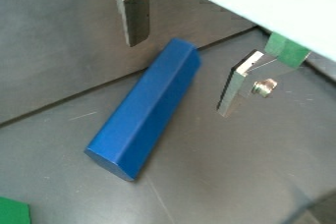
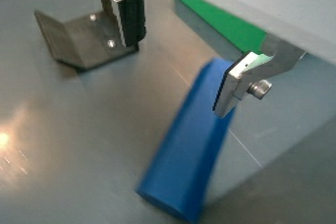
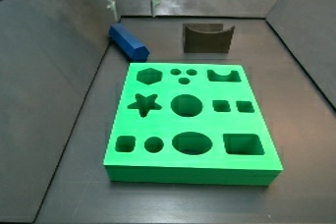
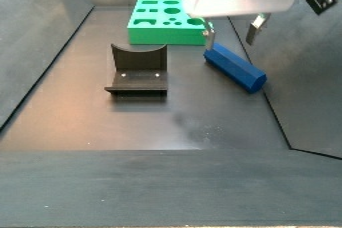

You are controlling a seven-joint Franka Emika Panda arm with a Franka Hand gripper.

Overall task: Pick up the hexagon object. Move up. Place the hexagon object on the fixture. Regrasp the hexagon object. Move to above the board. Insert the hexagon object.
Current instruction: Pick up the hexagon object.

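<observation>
The hexagon object, a bright blue bar, lies flat on the dark floor, near one end of the green board and apart from it. The gripper hangs above the bar with its fingers wide apart, and nothing is between them. In both wrist views one finger is just beside the bar's upper end, and I cannot tell if it touches. The fixture stands alone, well apart from the bar, with nothing on it.
</observation>
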